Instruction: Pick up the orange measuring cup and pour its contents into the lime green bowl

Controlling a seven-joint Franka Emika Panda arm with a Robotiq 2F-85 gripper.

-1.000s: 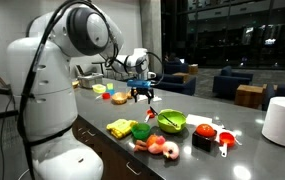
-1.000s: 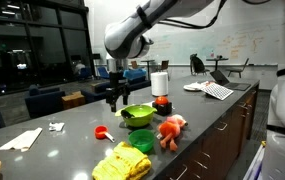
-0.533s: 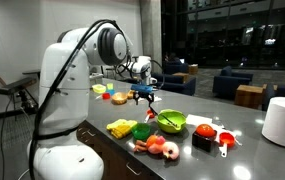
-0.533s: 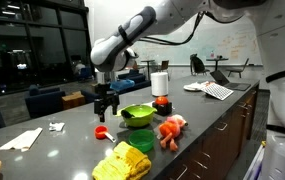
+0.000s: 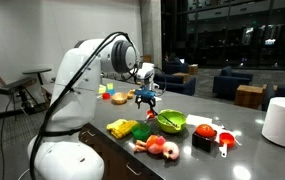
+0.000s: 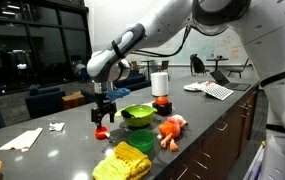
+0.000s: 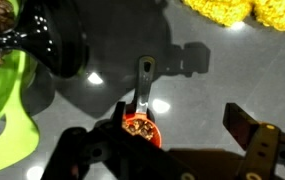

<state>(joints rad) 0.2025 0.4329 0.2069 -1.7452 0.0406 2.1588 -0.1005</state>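
Observation:
The orange measuring cup (image 7: 139,129) lies on the dark counter with brown bits inside and its grey-looking handle pointing away. It also shows in an exterior view (image 6: 101,132). My gripper (image 7: 182,125) is open and hangs just above the cup, which sits by one finger with the other finger well apart. The gripper shows in both exterior views (image 5: 147,100) (image 6: 103,113). The lime green bowl (image 7: 2,110) stands right beside the cup and shows in both exterior views (image 5: 172,122) (image 6: 137,115).
A black scoop-like item (image 7: 52,45) sits at the bowl's edge. A yellow cloth (image 6: 122,163), a pink toy (image 6: 170,128), a red long-handled cup (image 5: 222,138) and a paper towel roll (image 5: 282,120) stand on the counter. The counter's front edge is near.
The arm has swung away from the bowl and lowered over the orange measuring cup. The gripper stays open. The cup and bowl have not moved.

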